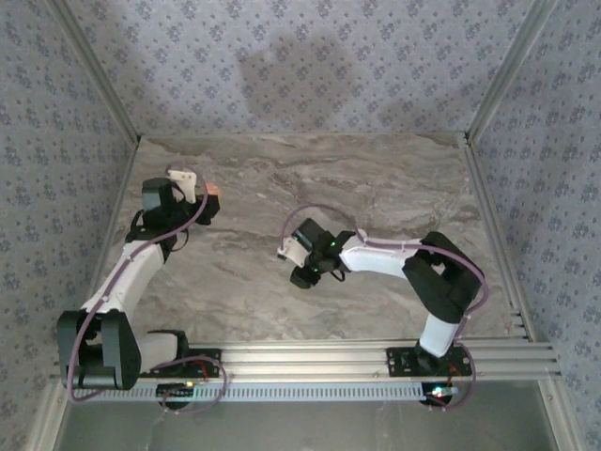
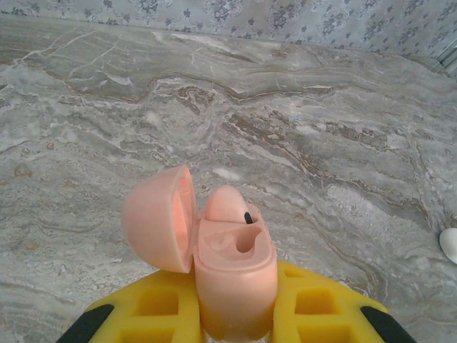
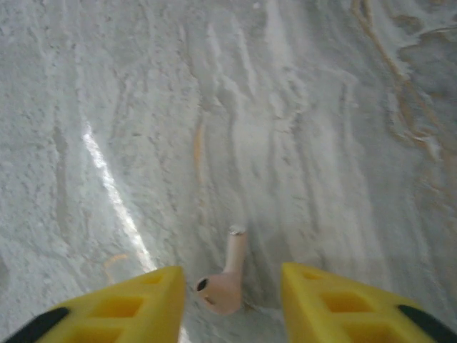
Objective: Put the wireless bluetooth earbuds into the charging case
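My left gripper (image 1: pixel 205 201) is shut on the salmon-pink charging case (image 2: pixel 232 286), held off the table at the left. The case's lid (image 2: pixel 153 218) hangs open to the left. One earbud (image 2: pixel 225 204) sits in the far slot, while the near slot (image 2: pixel 246 241) is empty. A second pale earbud (image 3: pixel 223 289) lies on the marble between the yellow fingers (image 3: pixel 136 304) of my right gripper (image 3: pixel 230 275). That gripper is open, with neither finger touching the earbud. From above, the right gripper (image 1: pixel 285 250) is low over the table's middle.
The marble tabletop (image 1: pixel 376 188) is mostly bare around both arms. Patterned walls and metal rails (image 1: pixel 488 207) bound it at the sides and back. A small white rounded object (image 2: pixel 450 244) shows at the right edge of the left wrist view.
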Tool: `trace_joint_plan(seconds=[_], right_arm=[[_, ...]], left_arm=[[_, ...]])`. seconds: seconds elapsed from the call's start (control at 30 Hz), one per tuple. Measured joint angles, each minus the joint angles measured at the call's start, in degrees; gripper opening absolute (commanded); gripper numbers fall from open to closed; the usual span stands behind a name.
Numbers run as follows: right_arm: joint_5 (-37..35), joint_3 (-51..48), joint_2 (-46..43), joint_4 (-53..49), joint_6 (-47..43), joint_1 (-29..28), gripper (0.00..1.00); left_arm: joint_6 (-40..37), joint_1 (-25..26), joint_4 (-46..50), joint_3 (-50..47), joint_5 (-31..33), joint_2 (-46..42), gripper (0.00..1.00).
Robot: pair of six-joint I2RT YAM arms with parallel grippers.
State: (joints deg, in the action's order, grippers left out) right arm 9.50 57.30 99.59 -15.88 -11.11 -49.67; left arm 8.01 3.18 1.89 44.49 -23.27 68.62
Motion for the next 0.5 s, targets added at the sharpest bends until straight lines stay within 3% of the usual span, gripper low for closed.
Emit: trace_joint_plan(seconds=[0.1, 0.2, 0.5], right_arm=[[0.57, 0.48, -1.9, -1.49, 3.43, 1.01, 0.55], [2.19, 3.52, -3.21, -4.24, 7.96, 2.01, 0.55], [5.68, 16.04, -3.61, -13.55, 21.81, 2.64, 0.42]], left_arm=[[0.0, 0.22, 0.04, 0.04, 0.17, 0.07, 0.1], [0.0, 0.22, 0.09, 0.37, 0.2, 0.07, 0.1], [0.0, 0.22, 0.07, 0.94, 0.39, 0.09, 0.1]])
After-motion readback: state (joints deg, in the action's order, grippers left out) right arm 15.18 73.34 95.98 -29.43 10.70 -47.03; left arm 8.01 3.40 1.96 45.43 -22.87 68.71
